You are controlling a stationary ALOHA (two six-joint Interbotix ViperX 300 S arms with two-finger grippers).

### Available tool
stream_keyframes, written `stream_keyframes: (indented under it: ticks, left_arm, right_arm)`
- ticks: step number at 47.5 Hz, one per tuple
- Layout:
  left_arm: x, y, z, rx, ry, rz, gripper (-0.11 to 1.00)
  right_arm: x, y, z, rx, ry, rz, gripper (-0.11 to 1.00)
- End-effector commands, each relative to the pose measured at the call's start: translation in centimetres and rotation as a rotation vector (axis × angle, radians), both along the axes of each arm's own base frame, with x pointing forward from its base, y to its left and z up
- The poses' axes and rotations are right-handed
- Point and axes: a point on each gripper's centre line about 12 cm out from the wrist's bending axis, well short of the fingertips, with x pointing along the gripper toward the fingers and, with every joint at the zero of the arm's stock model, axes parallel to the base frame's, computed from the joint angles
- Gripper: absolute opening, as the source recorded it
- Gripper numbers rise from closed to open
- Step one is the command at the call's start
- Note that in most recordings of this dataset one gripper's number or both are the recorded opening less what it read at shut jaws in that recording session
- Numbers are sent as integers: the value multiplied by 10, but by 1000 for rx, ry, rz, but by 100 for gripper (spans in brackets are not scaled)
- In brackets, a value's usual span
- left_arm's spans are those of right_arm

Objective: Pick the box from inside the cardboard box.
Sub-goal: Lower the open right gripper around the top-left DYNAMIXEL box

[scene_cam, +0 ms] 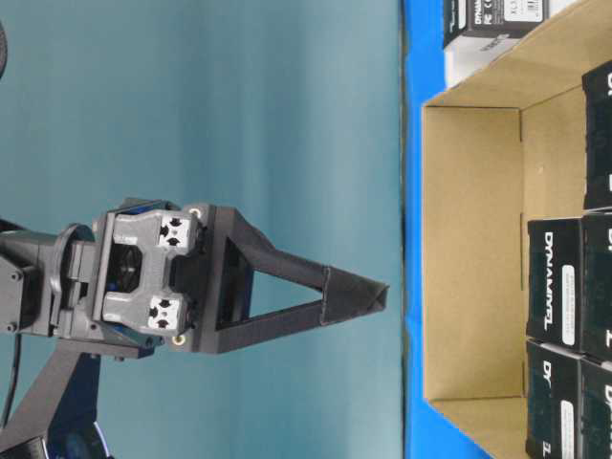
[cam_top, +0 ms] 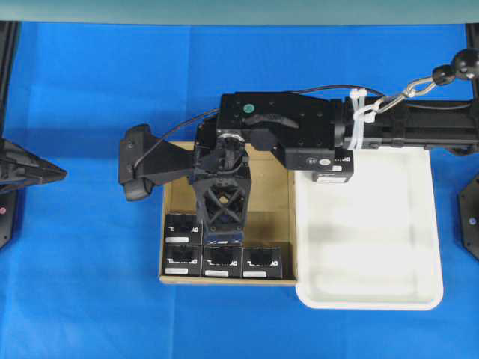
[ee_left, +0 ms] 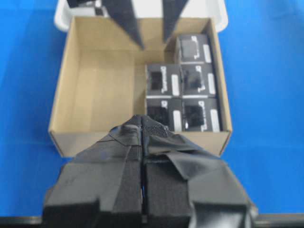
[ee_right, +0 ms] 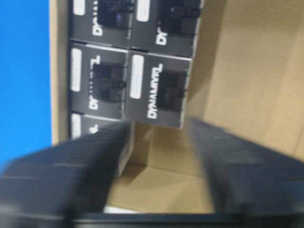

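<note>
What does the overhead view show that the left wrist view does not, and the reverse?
Overhead only: the whole white plastic tray and the right arm's black body. Left wrist only: all five small black boxes in plain sight, none covered by the open right hand. Both: the shallow brown cardboard carton, the blue table cover and that hand.

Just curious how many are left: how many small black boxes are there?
6 black boxes: a block of four and one beside it in the cardboard box; one on the white tray, partly under the right arm.
</note>
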Motion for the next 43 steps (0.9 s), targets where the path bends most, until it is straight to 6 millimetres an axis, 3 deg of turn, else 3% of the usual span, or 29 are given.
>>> stream_keyframes:
  ticks: [1, 4, 8, 14, 31, 43]
  left_arm:
    - [1, 0, 13, -4, -32, 2, -7]
    - [1, 0, 13, -7, -34, 3, -7]
    - [1, 0, 13, -11, -32, 5, -7]
    - [1, 0, 13, -16, -32, 7, -7]
    - [1, 0, 13, -26, -32, 8, -7]
    - [2, 0, 12, -23, -29, 9, -7]
  right_arm:
    - [1, -1, 1, 5, -9, -2, 76]
    - [0, -3, 1, 10, -4, -9, 92]
    - [1, -7, 0, 20, -3, -33, 100]
    - [0, -9, -9, 53, 6, -72, 99]
    - [-4, -6, -63, 95, 16, -146, 100]
    - [-9, -6, -79, 87, 13, -159, 100]
